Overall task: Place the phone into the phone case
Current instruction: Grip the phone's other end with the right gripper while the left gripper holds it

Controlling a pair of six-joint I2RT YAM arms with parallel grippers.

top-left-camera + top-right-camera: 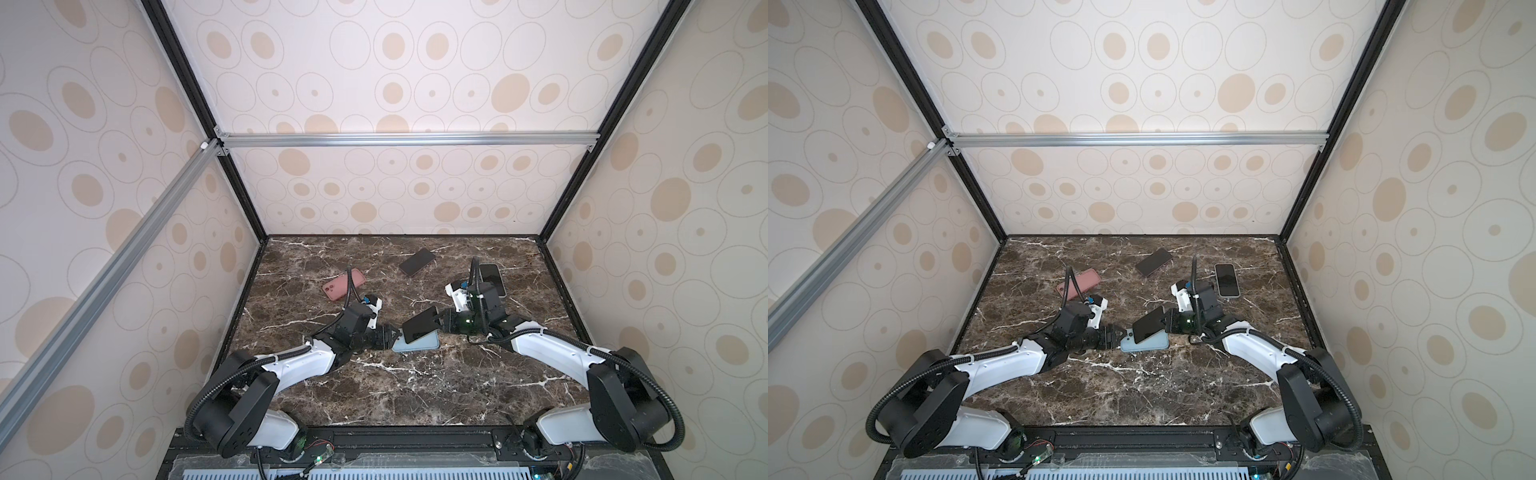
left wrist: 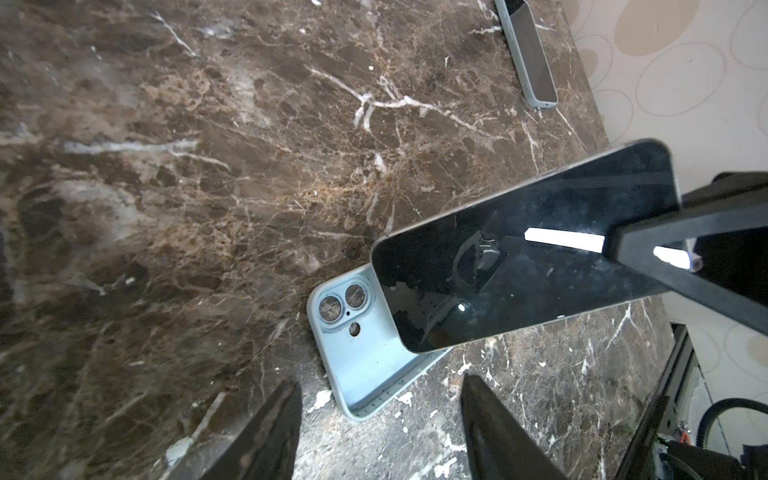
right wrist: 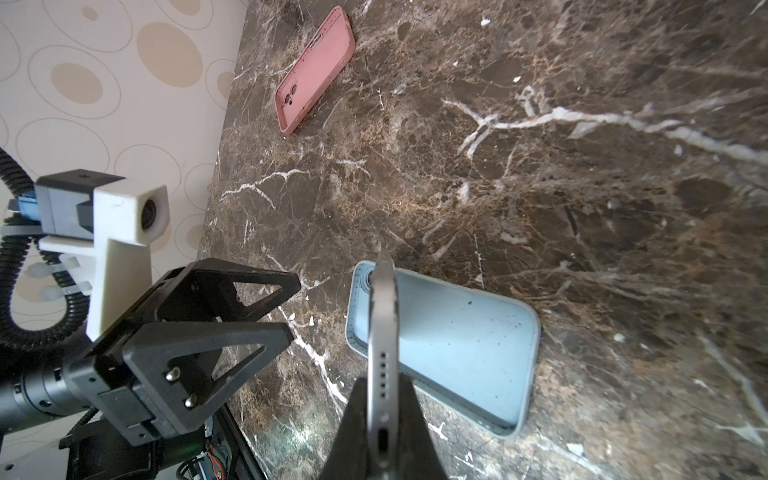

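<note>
In both top views the dark brown marble surface carries the left arm and the right arm, both stretched low toward the middle. Between them the light blue silicone phone case lies open side up and empty. The left wrist view shows its camera holes. The right gripper is clamped on the black glass-fronted phone, which is tilted with its low end over the case's camera end. Only the right wrist view shows the phone's port edge. The left gripper has its jaws apart, just beside the case.
</note>
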